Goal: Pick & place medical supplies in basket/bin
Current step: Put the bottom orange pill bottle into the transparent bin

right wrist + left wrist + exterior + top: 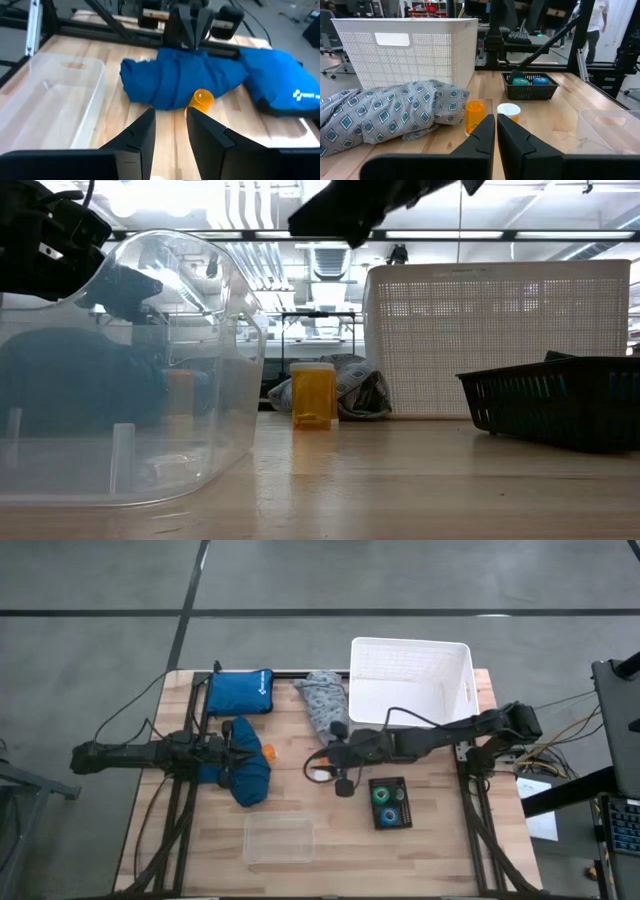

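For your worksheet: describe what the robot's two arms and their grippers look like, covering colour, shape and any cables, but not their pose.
Both arms are dark, almost black, built from slim jointed segments. The left gripper ends in two flat, angular, wedge-shaped black fingers; the right gripper has the same matte black pair. Thin black cables loop loosely off each arm, one arching above the right arm and others trailing from the left arm. No markings show.
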{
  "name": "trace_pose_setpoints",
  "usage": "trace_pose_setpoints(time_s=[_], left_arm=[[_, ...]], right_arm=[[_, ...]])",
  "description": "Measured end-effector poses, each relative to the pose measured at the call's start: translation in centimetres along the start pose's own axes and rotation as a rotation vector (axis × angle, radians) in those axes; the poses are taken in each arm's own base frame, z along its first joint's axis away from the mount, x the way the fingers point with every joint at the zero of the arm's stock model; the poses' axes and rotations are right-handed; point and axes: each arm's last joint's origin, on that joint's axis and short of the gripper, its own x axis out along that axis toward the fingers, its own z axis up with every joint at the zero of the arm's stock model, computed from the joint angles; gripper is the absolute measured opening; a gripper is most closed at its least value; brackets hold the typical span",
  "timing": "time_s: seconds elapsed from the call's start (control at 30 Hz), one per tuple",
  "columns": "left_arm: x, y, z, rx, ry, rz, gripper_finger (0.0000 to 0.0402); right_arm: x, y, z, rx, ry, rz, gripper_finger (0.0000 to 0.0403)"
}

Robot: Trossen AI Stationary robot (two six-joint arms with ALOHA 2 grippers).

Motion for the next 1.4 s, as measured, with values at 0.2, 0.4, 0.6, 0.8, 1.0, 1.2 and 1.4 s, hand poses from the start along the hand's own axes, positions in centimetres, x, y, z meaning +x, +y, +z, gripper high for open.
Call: trace_pose_setpoints(time_s=[0.2, 0.4, 0.6, 0.8, 1.0, 1.2, 1.4], left_arm=[[0.0, 0.0, 0.0, 0.000, 0.000, 0.000, 0.0026], [0.0, 0.0, 0.0, 0.001, 0.001, -0.001, 0.0026], [0.0, 0.0, 0.0, 0.003, 0.000, 0.000, 0.0026], [0.0, 0.0, 0.0, 0.003, 0.000, 0.000, 0.0026], [0.0, 0.0, 0.0, 0.003, 0.000, 0.000, 0.0026], [0.0, 0.0, 0.0, 0.003, 0.000, 0.000, 0.0026], [0.0, 0.0, 0.0, 0.003, 0.001, 0.000, 0.0026]], right_arm=[[0.8, -0.8, -0.7, 0.033, 0.030, -0.044, 0.0123], [0.7, -0.3, -1.1, 0.014, 0.079, 0.005, 0.0146], [0.6, 0.4, -2.4, -0.007, 0.189, 0.017, 0.0175], [0.8, 0.9, -2.8, -0.014, 0.194, 0.028, 0.0210], [2.5, 1.1, -4.3, 0.031, 0.237, 0.001, 0.0250], [4.9, 1.2, -6.5, 0.048, 0.306, -0.015, 0.0291], [5.8, 1.1, -7.5, 0.042, 0.346, -0.037, 0.0299]])
